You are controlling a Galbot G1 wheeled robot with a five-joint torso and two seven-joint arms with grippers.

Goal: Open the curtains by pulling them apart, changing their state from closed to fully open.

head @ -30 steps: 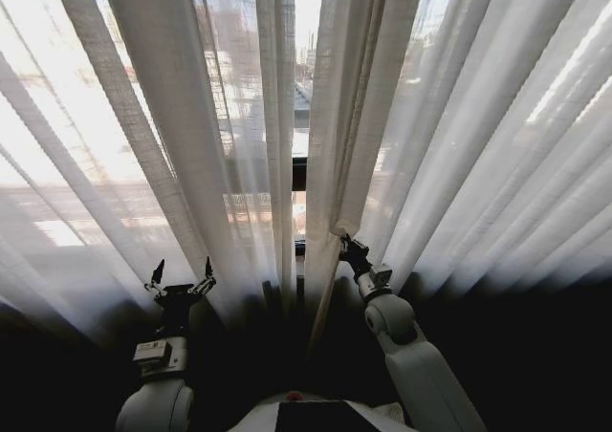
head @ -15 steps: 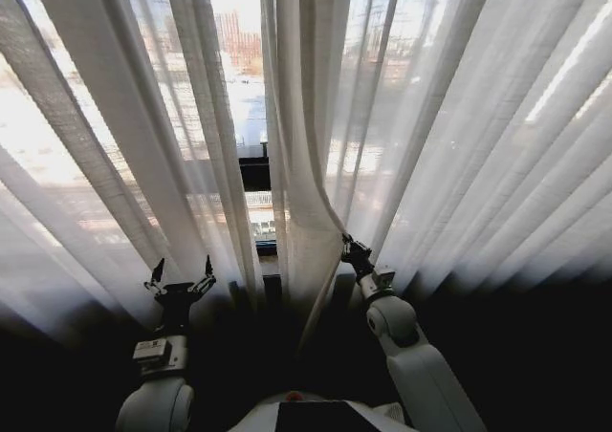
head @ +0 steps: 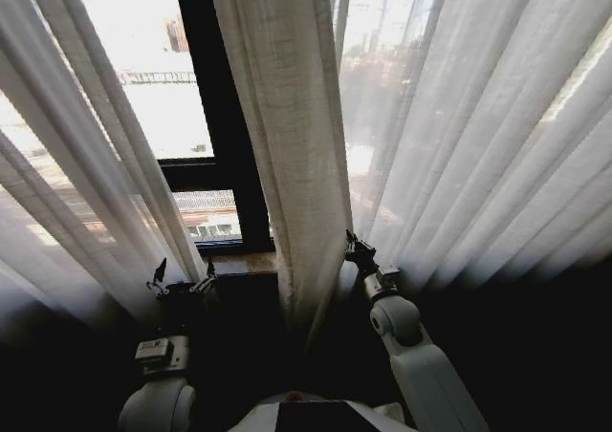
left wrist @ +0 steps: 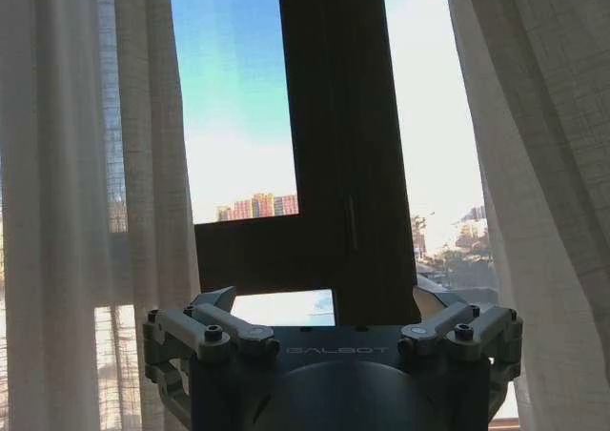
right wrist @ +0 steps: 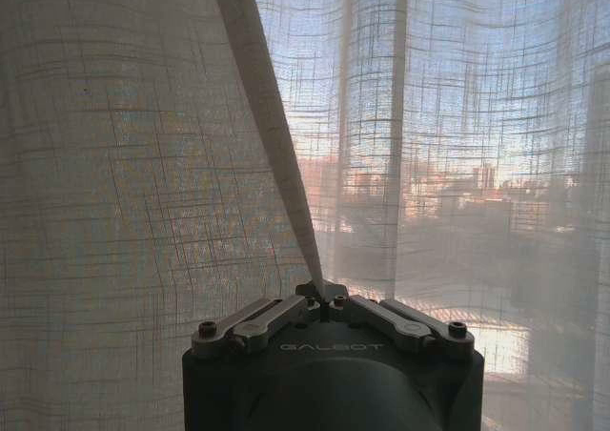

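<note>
The curtains hang as two sheer white pleated panels with a gap between them. The left panel [head: 91,174] is bunched at the left; the right panel [head: 478,136] spreads from the middle to the right. My right gripper [head: 352,247] is shut on a fold at the right panel's inner edge [head: 292,145]. In the right wrist view, that gripper [right wrist: 322,293] pinches a thin taut fold [right wrist: 272,116] of the fabric. My left gripper [head: 182,274] stands open by the left panel's inner edge. In the left wrist view, its fingers [left wrist: 214,305] are spread with nothing between them.
A dark window frame [head: 215,117] with a vertical post and a crossbar shows in the gap, also in the left wrist view [left wrist: 334,164]. Curtain fabric [left wrist: 86,183] hangs on both sides of the left gripper. The floor area below is dark.
The gap between the panels has widened from a narrow slit to a broad opening showing the dark frame. The view has shifted. The right gripper stays shut on the fold; the left stays open.
</note>
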